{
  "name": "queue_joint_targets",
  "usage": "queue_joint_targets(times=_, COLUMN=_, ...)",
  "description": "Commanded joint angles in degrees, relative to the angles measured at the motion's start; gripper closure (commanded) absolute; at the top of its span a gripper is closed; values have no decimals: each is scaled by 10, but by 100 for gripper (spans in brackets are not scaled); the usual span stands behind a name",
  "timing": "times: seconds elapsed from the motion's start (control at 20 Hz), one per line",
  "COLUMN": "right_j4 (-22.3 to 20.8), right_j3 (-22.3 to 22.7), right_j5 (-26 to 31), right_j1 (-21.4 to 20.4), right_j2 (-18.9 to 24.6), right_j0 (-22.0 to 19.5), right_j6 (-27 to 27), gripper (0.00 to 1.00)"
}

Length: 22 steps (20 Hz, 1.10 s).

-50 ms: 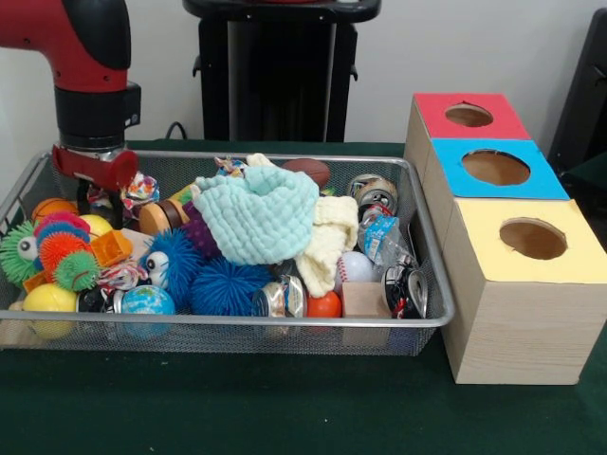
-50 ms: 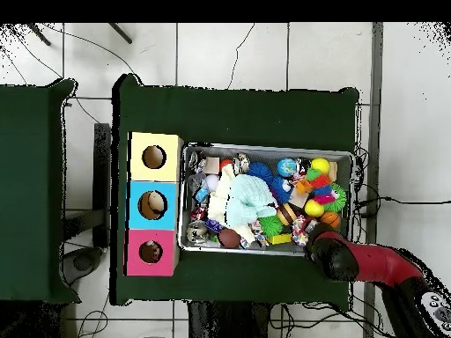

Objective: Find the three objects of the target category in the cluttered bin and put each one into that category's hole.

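Gripper (image 1: 95, 180) is down at the bin's back corner, on the front view's left, right over the toys, but honestly can't tell if it's open or clamped on anything, the red wrist blocks it.

Biggest thing is the table (image 1: 285, 417) with its green cloth. Then the wire bin (image 1: 228, 327), stuffed full. Touching its side is a row of three wooden boxes, each with a round hole on top: yellow box (image 1: 531, 275) nearest the camera, blue box (image 1: 493, 171) in the middle, red box (image 1: 467, 116) at the back.

Inside the bin, a mint cloth (image 1: 261, 213) sits on the heap, a blue spiky ball (image 1: 223, 284) in front of it, a globe ball (image 1: 148, 301) and a baseball (image 1: 355, 267) lower down. No readable writing anywhere.
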Motion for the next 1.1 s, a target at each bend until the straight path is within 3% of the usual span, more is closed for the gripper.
queue_joint_targets(times=0.05, right_j4=18, right_j3=4, right_j5=12, right_j1=-58, right_j2=54, right_j0=-14, right_j6=-14, gripper=0)
queue_joint_targets(times=0.5, right_j4=45, right_j3=-26, right_j5=16, right_j1=-48, right_j2=67, right_j0=8, right_j6=2, gripper=0)
queue_joint_targets(times=1.1, right_j4=48, right_j3=-41, right_j5=-12, right_j1=-30, right_j2=48, right_j0=30, right_j6=18, gripper=0)
